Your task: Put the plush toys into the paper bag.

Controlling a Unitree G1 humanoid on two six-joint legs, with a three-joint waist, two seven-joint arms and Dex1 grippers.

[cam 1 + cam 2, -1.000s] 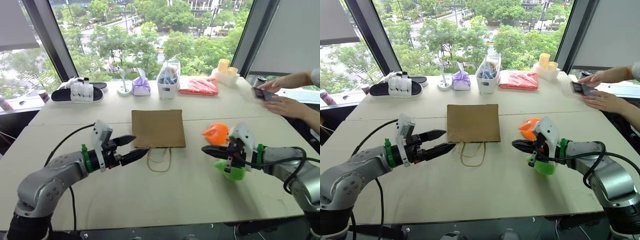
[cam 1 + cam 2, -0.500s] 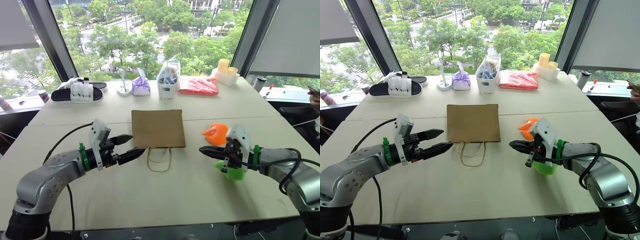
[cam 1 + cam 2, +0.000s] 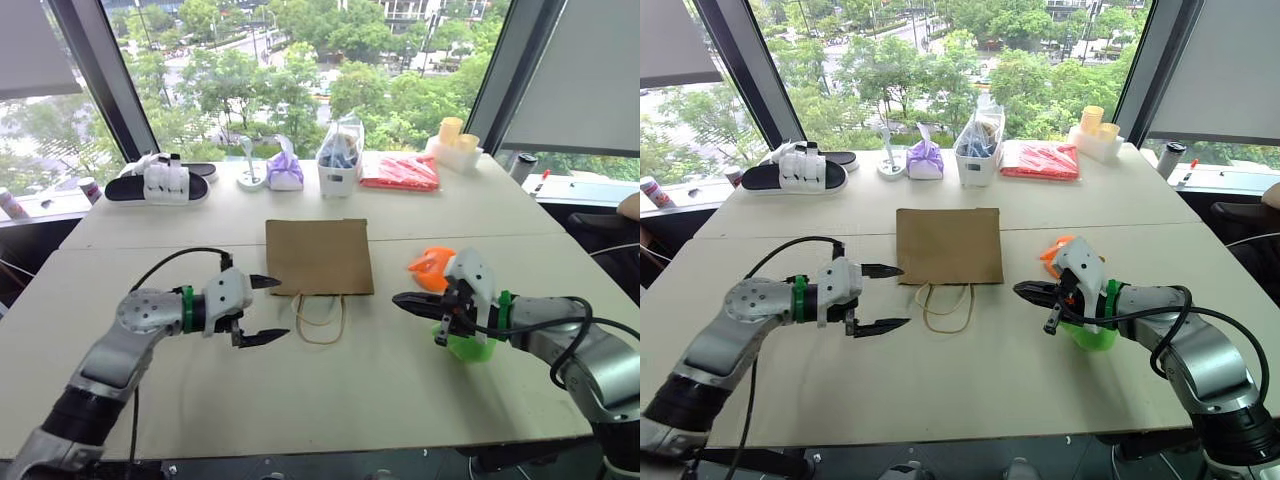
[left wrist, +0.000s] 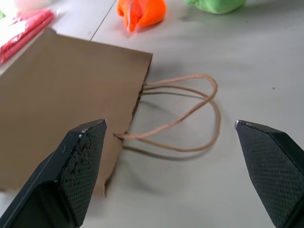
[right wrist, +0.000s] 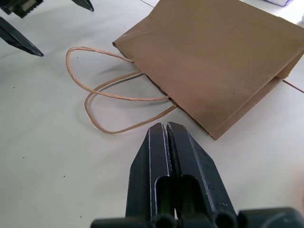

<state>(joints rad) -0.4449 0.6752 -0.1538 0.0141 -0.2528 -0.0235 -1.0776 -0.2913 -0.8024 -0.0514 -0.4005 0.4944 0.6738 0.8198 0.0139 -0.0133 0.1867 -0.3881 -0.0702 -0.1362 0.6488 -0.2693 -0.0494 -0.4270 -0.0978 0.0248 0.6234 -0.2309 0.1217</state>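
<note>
You are looking down on a pale table (image 3: 330,400) set against big windows with trees outside. The paper bag (image 3: 318,257) lies flat at centre frame, its mouth and loop handles (image 3: 320,318) turned toward you; nothing shows inside it, though its flattened opening hides the interior. Along the far edge, a clear plastic bag (image 3: 340,158) holds blue contents, next to a purple pouch (image 3: 285,172). Right of centre, the orange plush toy (image 3: 431,267) sits on the table, and the green plush toy (image 3: 468,345) is mostly hidden behind your right gripper (image 3: 398,300), whose fingers are pressed together on nothing. Your left gripper (image 3: 268,310), left of the handles, stands spread wide, empty and apparently touching nothing.
</note>
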